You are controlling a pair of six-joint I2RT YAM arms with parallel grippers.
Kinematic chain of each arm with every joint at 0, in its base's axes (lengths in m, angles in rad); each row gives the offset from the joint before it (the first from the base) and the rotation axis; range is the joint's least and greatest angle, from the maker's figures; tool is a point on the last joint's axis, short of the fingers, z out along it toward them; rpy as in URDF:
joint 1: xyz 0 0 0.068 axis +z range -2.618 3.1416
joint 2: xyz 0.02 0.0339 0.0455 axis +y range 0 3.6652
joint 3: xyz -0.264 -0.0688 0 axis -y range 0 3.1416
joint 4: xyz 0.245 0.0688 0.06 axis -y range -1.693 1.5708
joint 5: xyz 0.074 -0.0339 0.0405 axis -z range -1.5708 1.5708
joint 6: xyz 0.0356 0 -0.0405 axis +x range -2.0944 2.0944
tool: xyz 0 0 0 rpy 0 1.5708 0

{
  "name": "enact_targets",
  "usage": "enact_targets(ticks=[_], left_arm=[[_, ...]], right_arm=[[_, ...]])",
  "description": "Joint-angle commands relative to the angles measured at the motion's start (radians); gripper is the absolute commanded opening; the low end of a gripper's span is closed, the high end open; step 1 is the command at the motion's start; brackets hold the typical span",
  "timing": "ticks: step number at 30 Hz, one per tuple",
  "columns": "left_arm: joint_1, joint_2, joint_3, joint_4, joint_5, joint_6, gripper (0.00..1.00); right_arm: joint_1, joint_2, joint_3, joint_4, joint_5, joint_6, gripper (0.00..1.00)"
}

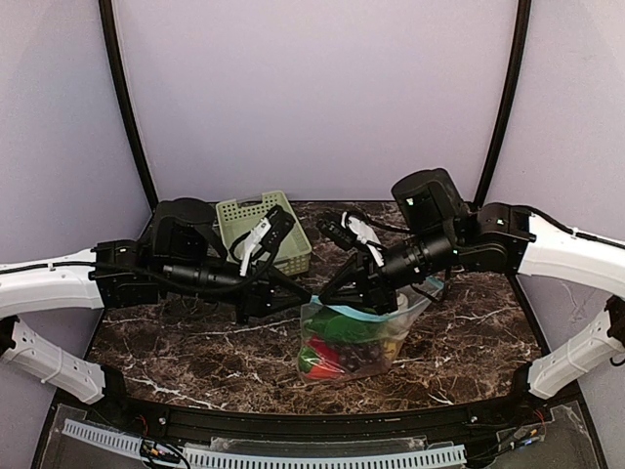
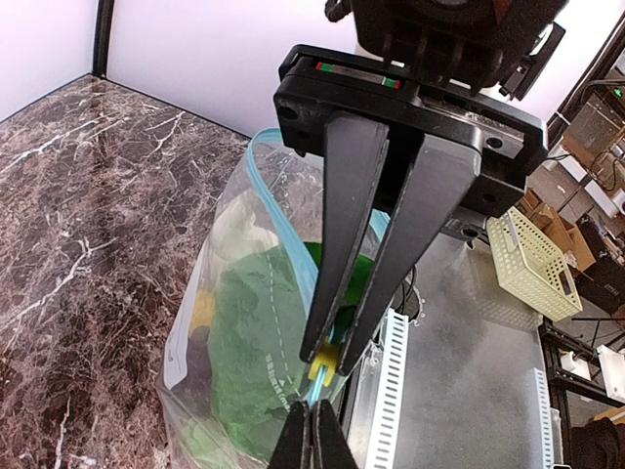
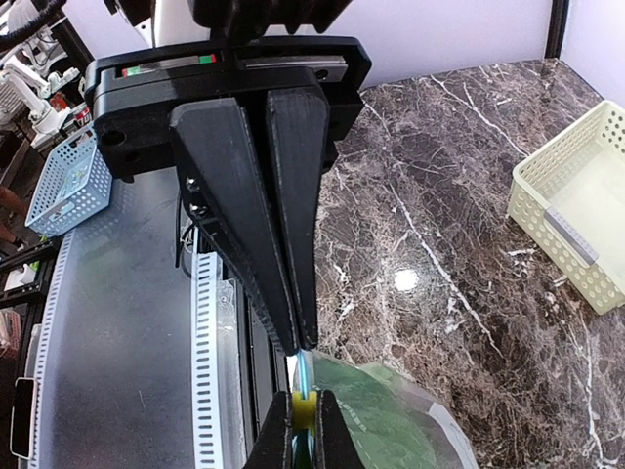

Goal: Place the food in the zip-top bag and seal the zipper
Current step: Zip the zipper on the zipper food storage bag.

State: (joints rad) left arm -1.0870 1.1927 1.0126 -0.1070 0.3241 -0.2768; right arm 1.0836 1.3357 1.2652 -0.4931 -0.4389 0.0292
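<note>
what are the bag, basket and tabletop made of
bag: thin plastic film, crinkled and see-through. basket: pale green moulded plastic, slotted walls. tabletop: dark white-veined marble look, glossy with a light reflection; possibly a laminate.

The top camera is looking down from six o'clock toward twelve, well back. The left wrist camera is facing three, the right nine, both sitting close and sharing the zipper point(image 2: 283, 233) between them.

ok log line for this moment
left end effector: shut on zipper | right end effector: shut on slider | food: in zip-top bag
</note>
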Motion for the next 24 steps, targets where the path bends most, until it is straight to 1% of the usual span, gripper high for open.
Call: enact_targets(ticks=[1, 24], left_arm=[[0.026, -0.058, -0.019, -0.046, -0.047, -0.001, 0.01], [0.061, -0.108, -0.049, -0.094, -0.122, 0.0, 0.01]], right_arm=[[-0.016, -0.066, -0.014, -0.089, 0.037, -0.012, 0.0], [-0.038, -0.15, -0.092, -0.125, 0.076, 0.016, 0.0]])
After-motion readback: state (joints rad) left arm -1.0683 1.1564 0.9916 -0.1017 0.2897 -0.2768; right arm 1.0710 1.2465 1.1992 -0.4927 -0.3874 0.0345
